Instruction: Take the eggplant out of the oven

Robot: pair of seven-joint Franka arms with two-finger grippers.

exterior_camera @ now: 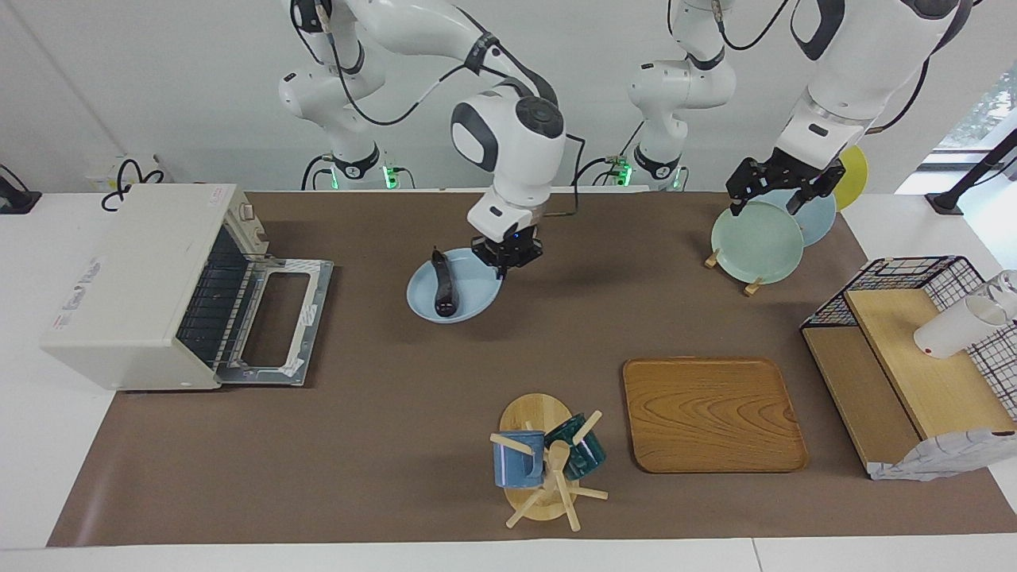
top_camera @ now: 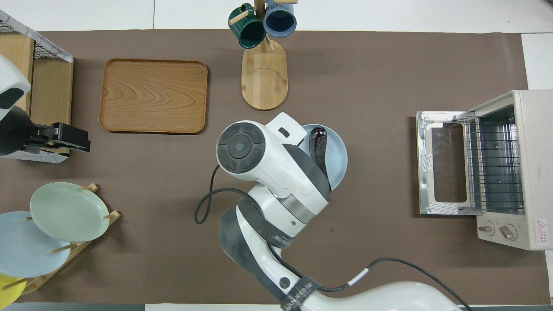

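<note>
On a light blue plate (exterior_camera: 469, 298) beside the open oven (exterior_camera: 135, 286), one eggplant (exterior_camera: 443, 284) is seen lying. Right gripper (exterior_camera: 507, 256), at the plate's rim, is half hidden; its finger gap cannot be told. Left gripper (exterior_camera: 783, 187) waits, fingers spread, beside the wooden shelf. Two mugs (exterior_camera: 548, 459) are counted.

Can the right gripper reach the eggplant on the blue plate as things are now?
It cannot be told: the right gripper is at the blue plate's rim, beside the eggplant, but its finger gap cannot be made out; if it is shut on the rim, it must let go first.
</note>
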